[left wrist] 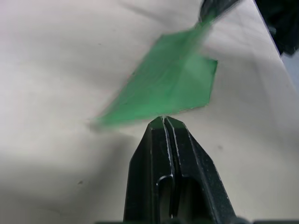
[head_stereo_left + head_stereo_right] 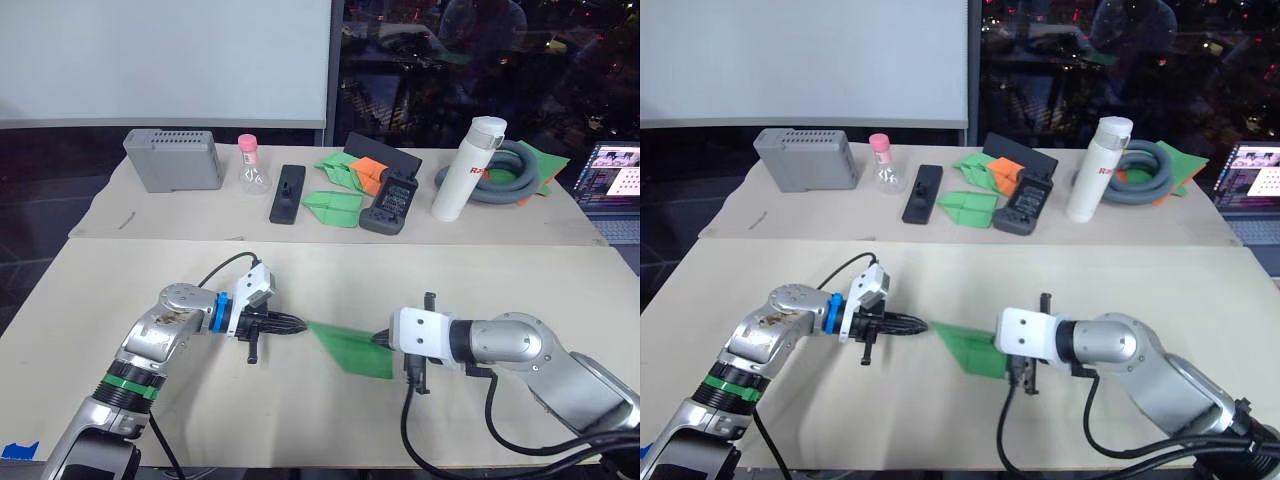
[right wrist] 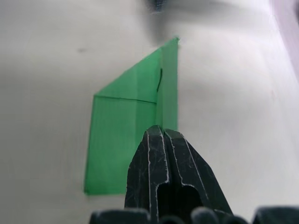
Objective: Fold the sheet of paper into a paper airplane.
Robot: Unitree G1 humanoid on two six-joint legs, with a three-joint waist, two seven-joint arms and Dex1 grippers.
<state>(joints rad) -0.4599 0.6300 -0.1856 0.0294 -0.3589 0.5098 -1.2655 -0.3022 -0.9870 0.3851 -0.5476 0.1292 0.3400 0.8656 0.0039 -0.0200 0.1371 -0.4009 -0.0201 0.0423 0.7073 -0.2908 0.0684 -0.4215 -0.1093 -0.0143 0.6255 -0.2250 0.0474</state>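
Fold status: the sheet of paper point(image 2: 352, 348) is already a narrow pointed green wedge, held low and centre in the left eye view above the near table point(image 2: 300, 270). Its tip points toward the left gripper point(image 2: 297, 323) and its broad end sits at the right gripper point(image 2: 384, 341). The right wrist view shows layered flaps and a lengthwise crease, so the nose and body folds look done. Wing folds and a final opening-out probably remain; I judge the task past halfway, not finished. Left gripper: fingers pressed together, tips just short of the wedge's pointed end; it holds nothing. Right gripper: fingers closed at the wide end, apparently nipping the edge. Count on the far table, upper part of frame: one grey box point(image 2: 172, 158), one small pink-capped flask point(image 2: 252, 166), one flat black bar point(image 2: 288, 193), one black handset point(image 2: 391, 203), one white bottle point(image 2: 466, 168), one coiled grey hose point(image 2: 513, 172), one laptop point(image 2: 612, 182) at the right edge. Finished darts: at least two green darts point(image 2: 332, 205), one orange dart point(image 2: 368, 172); more green paper lies behind the hose, count unclear.
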